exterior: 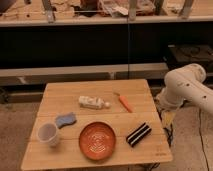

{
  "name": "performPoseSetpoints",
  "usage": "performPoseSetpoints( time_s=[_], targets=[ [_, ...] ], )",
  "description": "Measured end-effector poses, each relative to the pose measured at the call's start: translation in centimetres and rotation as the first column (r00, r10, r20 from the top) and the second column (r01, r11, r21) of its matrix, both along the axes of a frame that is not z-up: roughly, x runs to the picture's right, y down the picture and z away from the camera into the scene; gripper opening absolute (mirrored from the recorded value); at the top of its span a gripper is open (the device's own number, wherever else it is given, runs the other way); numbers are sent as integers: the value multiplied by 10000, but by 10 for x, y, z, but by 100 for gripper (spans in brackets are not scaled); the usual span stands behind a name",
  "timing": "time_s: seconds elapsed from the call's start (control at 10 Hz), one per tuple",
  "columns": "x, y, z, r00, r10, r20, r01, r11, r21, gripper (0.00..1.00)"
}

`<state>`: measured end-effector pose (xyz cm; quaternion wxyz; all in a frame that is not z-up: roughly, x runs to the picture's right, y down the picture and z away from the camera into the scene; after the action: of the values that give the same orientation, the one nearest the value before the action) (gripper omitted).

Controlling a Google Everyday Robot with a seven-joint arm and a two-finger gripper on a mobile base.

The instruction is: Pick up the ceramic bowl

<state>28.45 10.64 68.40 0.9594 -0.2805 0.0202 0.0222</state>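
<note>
Bowl [97,140] at front edge: clear above. Cup [48,134] and sponge [65,120] left, striped block [138,134] right, near. Arm [186,82] off right edge; gripper open, in frame.

A lab — cluttered benches [100,11] behind 1 wooden table [62,95], robot arm [187,84] at right, tool in frame.

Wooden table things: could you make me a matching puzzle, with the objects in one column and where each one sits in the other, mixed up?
Things:
1. ceramic bowl
2. white cup
3. white bottle
4. black-and-white striped block

Places (as seen in the picture):
A. near the front left corner
B. lying on its side near the table's middle
C. at the front edge, about centre
D. just right of the bowl

Pairs: 1-C, 2-A, 3-B, 4-D.

The gripper is in view; it hangs from the white arm beside the table's right edge.
</note>
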Motion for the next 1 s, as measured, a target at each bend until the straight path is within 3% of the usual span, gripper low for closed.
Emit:
performPoseSetpoints(
  time_s=[0.6,1.0],
  targets=[
    [-2,1,-1,10000,-55,21,55,10000,1,80],
    [-31,-1,-5,9987,-460,203,458,9989,97,80]
  ],
)
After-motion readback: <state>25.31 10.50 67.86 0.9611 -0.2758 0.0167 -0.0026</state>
